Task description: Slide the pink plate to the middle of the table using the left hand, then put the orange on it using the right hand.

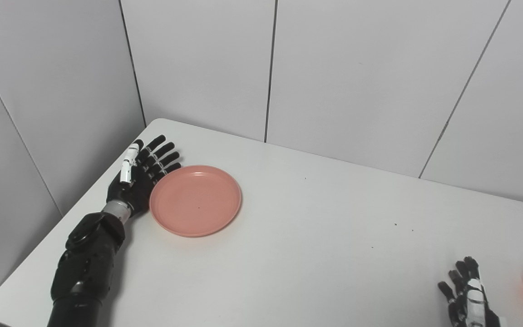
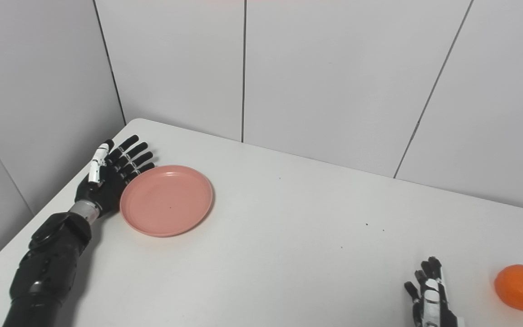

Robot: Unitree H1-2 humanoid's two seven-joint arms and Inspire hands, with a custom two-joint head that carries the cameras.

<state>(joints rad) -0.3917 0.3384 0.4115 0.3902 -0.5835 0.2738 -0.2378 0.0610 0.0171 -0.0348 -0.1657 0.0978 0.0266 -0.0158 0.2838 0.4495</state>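
Left hand (image 1: 141, 175) fingers spread flat against plate (image 1: 195, 200) left rim; push may ride over it. Right hand (image 2: 429, 295) open, empty, orange (image 2: 521, 287) just right.

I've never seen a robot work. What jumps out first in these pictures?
A pink plate lies near the white table's far left corner, with the black left hand open beside its left rim. At the near right, a bright orange sits apart from the right hand.
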